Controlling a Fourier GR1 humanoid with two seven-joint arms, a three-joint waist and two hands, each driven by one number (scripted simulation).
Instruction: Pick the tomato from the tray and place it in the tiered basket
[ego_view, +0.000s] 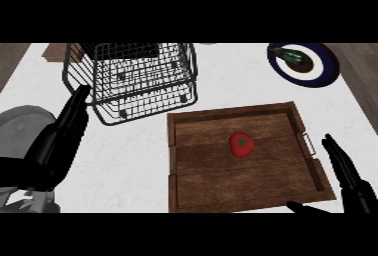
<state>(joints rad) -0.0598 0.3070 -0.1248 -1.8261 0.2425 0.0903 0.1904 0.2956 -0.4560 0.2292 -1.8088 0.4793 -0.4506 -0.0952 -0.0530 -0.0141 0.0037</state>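
A red tomato (241, 144) with a green stem lies near the middle of the brown wooden tray (193, 177). The black wire tiered basket (136, 80) stands at the upper left, beyond the tray. My right hand (345, 174) is at the tray's right edge, fingers straight and pointing away, thumb low by the tray's near right corner; it holds nothing and does not touch the tomato. My left hand (68, 125) is at the far left beside the basket, fingers straight and reaching up toward its left side, holding nothing.
A dark blue plate (325, 72) with a dark green object on it sits at the upper right. A brown block (55, 52) shows behind the basket at the upper left. The white counter (125, 165) meets wooden floor at both sides.
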